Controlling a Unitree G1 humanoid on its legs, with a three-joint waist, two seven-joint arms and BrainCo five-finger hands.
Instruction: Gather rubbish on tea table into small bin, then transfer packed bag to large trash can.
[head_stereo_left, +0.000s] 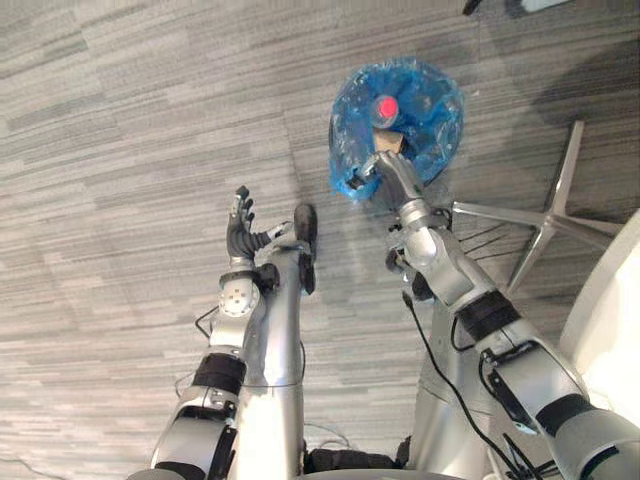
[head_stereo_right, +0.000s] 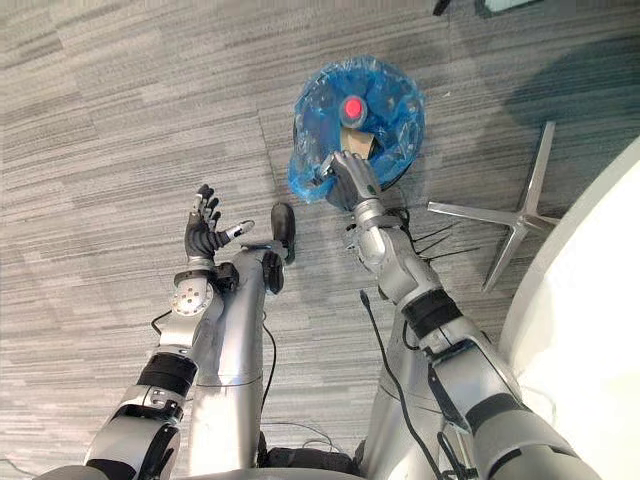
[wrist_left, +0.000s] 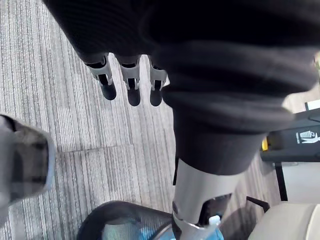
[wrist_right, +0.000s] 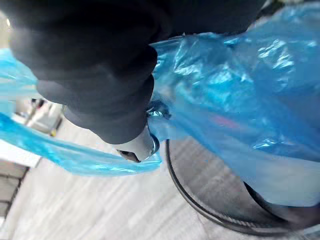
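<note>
1. Right hand (head_stereo_left: 392, 178) is clamped on the bag (head_stereo_left: 430, 105): its fingers pinch a bunched fold of blue plastic at the near rim
2. Bag sits in the small bin (wrist_right: 200, 205), which stands on the carpet (head_stereo_left: 120, 120); on the hand's side the plastic is pulled up off the dark rim
3. Inside lie a bottle (head_stereo_left: 386, 107) with a red cap and a brown card piece (head_stereo_left: 392, 143), so rubbish is already gathered
4. Left hand (head_stereo_left: 240, 228) hangs over bare carpet, well apart from the bin, fingers straight and spread, holding nothing
5. Table base (head_stereo_left: 550, 215) lies just right of the bin, with a white rounded surface (head_stereo_left: 615, 300) beyond it
6. Judged progress: gathering looks done, though I cannot tell whether any rubbish is left on the table; the bag is not yet out of the bin, and carrying it to the large can is still to do
</note>
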